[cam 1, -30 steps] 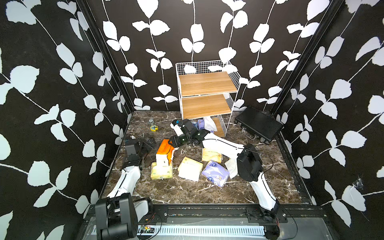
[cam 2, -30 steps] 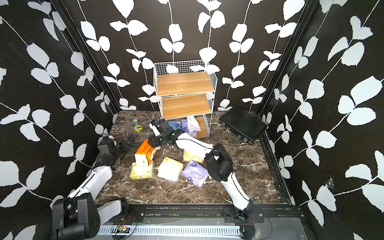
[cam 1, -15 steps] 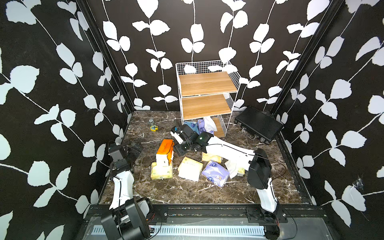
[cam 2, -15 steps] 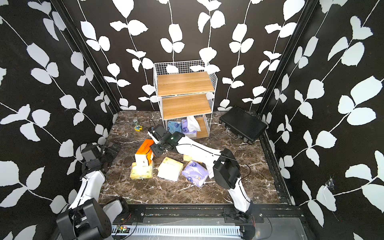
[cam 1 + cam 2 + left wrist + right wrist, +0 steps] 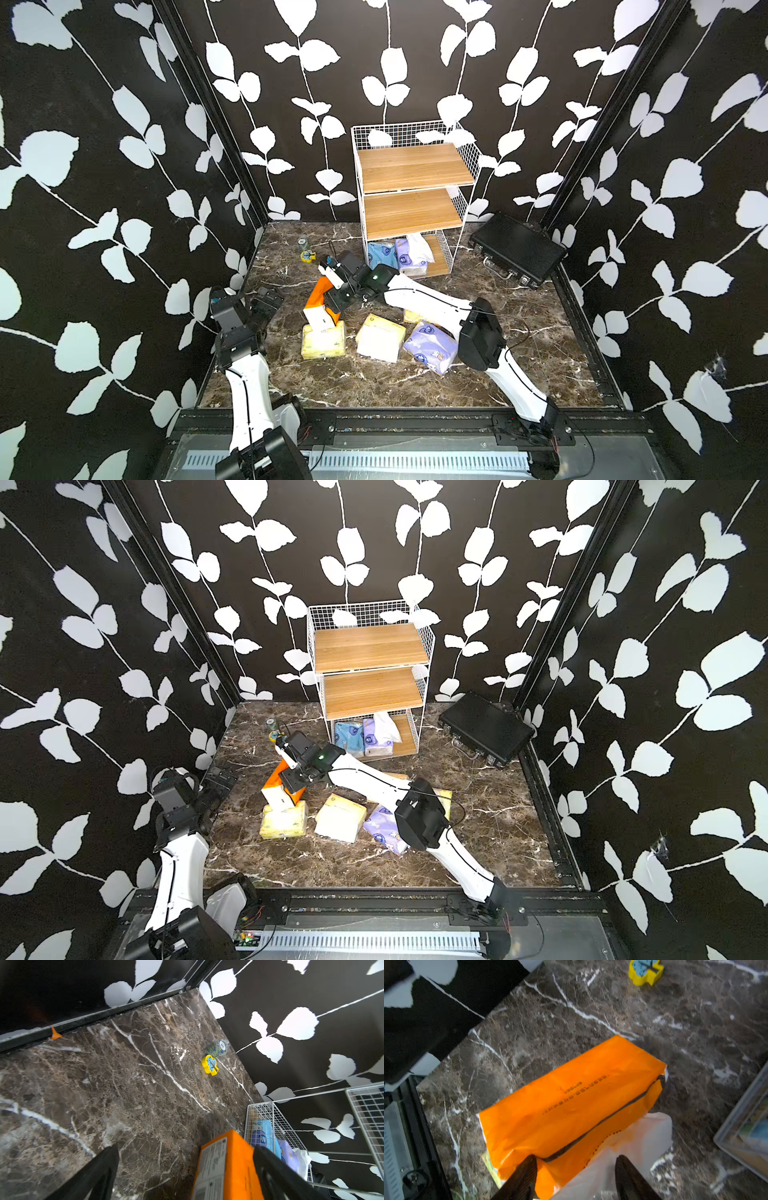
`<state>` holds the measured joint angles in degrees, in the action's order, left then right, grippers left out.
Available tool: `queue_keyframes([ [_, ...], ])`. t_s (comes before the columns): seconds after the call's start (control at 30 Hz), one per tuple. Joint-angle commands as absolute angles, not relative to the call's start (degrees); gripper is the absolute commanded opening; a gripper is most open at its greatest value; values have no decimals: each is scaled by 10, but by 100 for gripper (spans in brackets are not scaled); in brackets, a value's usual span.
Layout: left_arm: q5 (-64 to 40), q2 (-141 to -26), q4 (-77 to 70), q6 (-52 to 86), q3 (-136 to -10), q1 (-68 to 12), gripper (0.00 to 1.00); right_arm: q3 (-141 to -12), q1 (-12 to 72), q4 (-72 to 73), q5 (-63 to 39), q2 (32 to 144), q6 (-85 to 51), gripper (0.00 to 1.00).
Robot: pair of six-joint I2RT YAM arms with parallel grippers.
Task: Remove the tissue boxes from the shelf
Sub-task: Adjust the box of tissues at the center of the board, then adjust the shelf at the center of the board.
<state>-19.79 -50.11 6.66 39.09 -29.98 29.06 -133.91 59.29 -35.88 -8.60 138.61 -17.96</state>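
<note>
A: Marble surface (image 5: 374, 386), black leaf walls (image 5: 124, 208). Shelf (image 5: 409, 168) at the back edge; blue pack (image 5: 382, 255) and lavender pack (image 5: 409, 257) touching on its bottom tier.
B: Pincers?
A: Right pincer (image 5: 575, 1159) half open above the orange box (image 5: 571, 1093), which leans on a yellow pack (image 5: 323, 340) left of centre. No clamp visible. Left pincer (image 5: 185, 1148) spread wide, empty, near the left edge.
B: Handling?
A: Probably light, squashy, slick film. Grip across the narrow middle, not the loose tissue (image 5: 417, 243).

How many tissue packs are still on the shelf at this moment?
2 are visible, both on the bottom board of the shelf: a light blue pack and a lavender pack right beside it, with a white tissue sticking up. More may be hidden behind them.
</note>
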Motion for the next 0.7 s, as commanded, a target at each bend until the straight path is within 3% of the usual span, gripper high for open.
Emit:
queue_keyframes([
  [0.0,-215,-507,65,386,-301,300,99,-1434,591,-372,-95,1434,-191,61],
  [0.23,-228,-531,32,387,-280,314,99,-1431,575,-286,-141,1467,-242,66],
  [0.67,-324,-685,-112,404,-255,309,99,-1108,504,-54,-151,1272,-286,67],
])
